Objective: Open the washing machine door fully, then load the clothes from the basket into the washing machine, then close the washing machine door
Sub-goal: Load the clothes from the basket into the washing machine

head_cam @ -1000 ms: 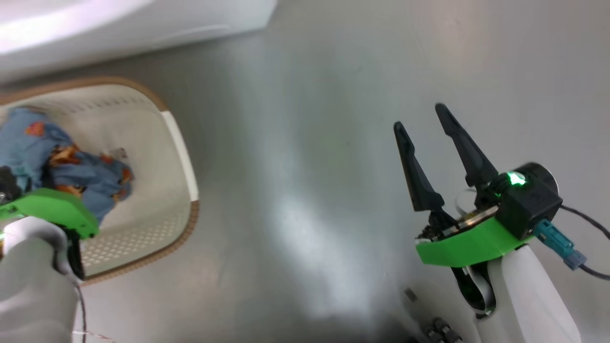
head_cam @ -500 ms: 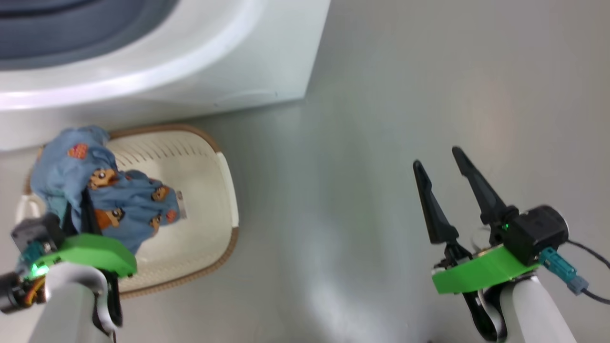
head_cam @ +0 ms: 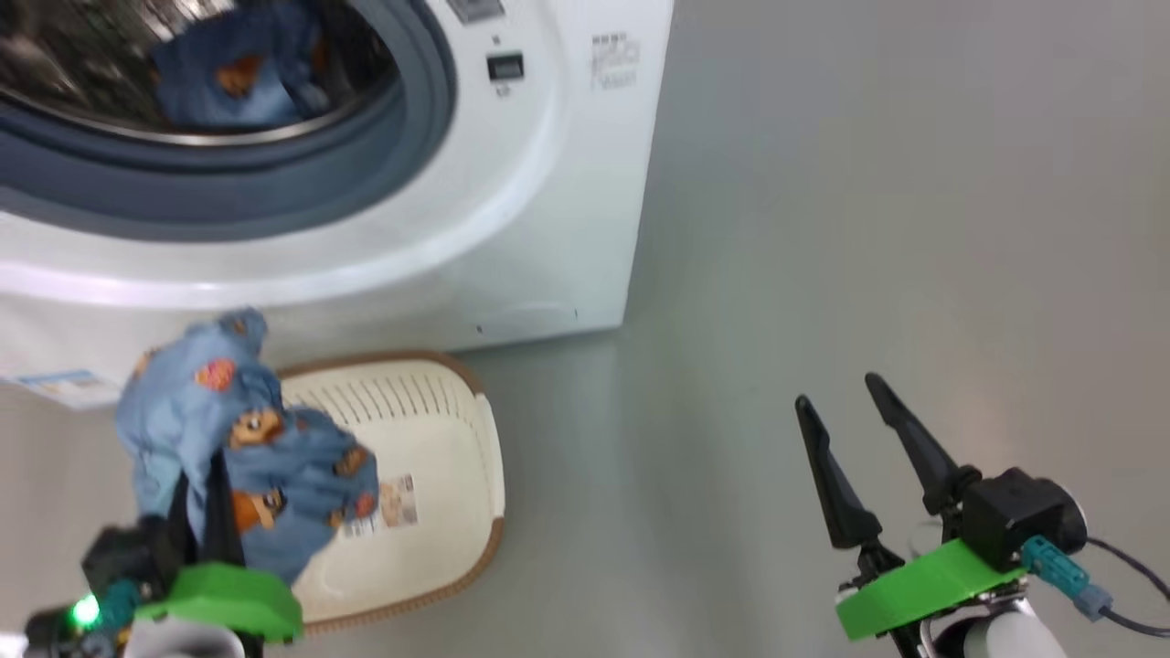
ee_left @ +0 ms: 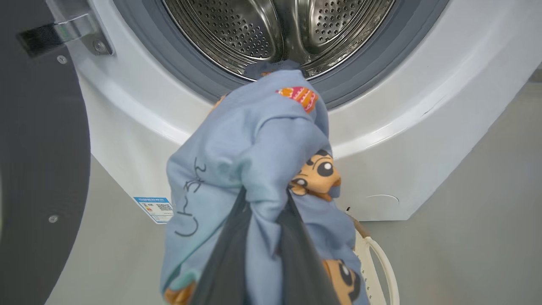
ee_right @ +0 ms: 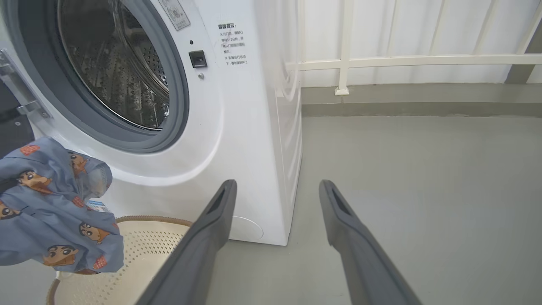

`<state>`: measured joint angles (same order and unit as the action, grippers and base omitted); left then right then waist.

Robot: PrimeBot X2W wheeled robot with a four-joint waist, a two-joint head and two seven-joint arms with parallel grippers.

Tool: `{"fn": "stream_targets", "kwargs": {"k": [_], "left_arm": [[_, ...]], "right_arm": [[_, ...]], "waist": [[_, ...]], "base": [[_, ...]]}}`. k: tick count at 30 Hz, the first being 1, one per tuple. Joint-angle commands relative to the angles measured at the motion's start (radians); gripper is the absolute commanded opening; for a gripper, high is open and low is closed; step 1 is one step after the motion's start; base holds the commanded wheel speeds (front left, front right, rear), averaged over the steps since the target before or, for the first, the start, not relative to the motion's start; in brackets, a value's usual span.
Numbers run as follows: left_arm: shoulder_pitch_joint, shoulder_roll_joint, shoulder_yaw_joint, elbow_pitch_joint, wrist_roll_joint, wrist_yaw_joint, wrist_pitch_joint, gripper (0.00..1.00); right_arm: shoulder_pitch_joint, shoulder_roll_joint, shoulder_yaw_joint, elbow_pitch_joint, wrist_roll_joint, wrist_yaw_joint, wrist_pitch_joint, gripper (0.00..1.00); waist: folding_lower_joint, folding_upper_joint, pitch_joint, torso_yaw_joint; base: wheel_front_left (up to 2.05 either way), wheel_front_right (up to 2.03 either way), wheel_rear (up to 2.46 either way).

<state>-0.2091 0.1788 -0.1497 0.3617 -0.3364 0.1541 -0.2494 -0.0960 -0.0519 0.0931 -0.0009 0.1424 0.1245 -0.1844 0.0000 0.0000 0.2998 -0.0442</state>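
Update for you: your left gripper (head_cam: pixel 201 489) is clamped on one blue bundle (head_cam: pixel 274 457), up over the basket (head_cam: pixel 448 429) near the washing machine (head_cam: pixel 548 228), another bundle (head_cam: pixel 238 78) lies in the drum (ee_left: pixel 237 34), and your right gripper (head_cam: pixel 838 391) hangs spread wide and empty, off right.

head: above, facing down — probably steeply | wrists: low, near | shared: washing machine (head_cam: pixel 548 183) front

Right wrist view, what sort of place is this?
Probably a laundry corner, perhaps a balcony: a white front-loading washing machine, a basket on the grey floor, and a white railing behind.
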Motion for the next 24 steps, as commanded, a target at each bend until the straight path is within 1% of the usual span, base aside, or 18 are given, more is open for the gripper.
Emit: {"fn": "stream_targets", "kwargs": {"k": [1,6,14,24], "left_arm": [[0.02,0.031,0.029,-0.034,0.014,-0.002,-0.012,0.0],[0.081,0.034,0.009,-0.088,0.022,0.003,-0.004,0.0],[0.16,0.042,-0.02,-0.184,0.035,0.019,0.043,0.0],[0.234,0.058,-0.024,-0.29,0.034,0.048,0.092,0.0]], "right_arm": [[0.016,0.002,0.029,-0.028,0.005,0.006,0.003,1.0],[0.056,0.002,0.027,-0.035,0.007,0.006,0.017,1.0],[0.119,0.002,0.02,-0.056,0.002,0.006,0.044,1.0],[0.167,0.002,0.012,-0.092,-0.001,0.006,0.071,1.0]], "waist": [[0.0,0.0,-0.092,0.015],[0.0,0.0,-0.156,0.025],[0.0,0.0,-0.234,0.044],[0.0,0.0,-0.283,0.056]], "base": [[0.0,0.0,0.0],[0.0,0.0,0.0],[0.0,0.0,0.0],[0.0,0.0,0.0]]}}
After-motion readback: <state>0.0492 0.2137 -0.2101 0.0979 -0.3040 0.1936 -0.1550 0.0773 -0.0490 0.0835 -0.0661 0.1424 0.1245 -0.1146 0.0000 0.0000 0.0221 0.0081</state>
